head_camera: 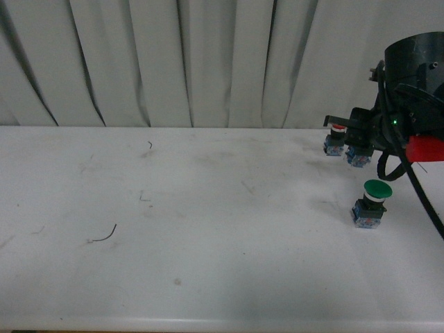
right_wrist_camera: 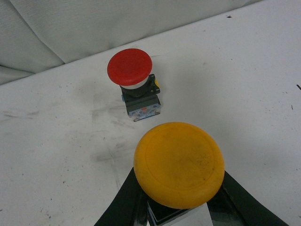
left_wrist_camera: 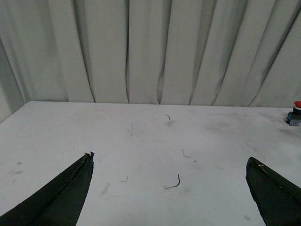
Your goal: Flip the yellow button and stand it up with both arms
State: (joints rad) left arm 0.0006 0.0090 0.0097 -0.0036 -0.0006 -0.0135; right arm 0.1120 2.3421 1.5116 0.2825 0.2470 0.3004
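Observation:
My right gripper (right_wrist_camera: 181, 209) is shut on the yellow button (right_wrist_camera: 178, 165). Its round yellow-orange cap faces the wrist camera, and the black fingers (right_wrist_camera: 120, 205) close on the body below the cap. In the front view the right gripper (head_camera: 355, 137) is at the far right, just above the table, with the button's blue-grey base (head_camera: 359, 157) showing beneath it. My left gripper (left_wrist_camera: 169, 188) is open and empty over bare table, and its fingers (left_wrist_camera: 61, 197) stand wide apart. The left arm is out of the front view.
A red-capped button (right_wrist_camera: 130, 70) stands upright just beyond the yellow one; it also shows in the front view (head_camera: 336, 139) and the left wrist view (left_wrist_camera: 295, 113). A green-capped button (head_camera: 372, 200) stands nearer. White curtains back the white table (head_camera: 208, 208). A thin dark wire scrap (head_camera: 104, 236) lies at the left.

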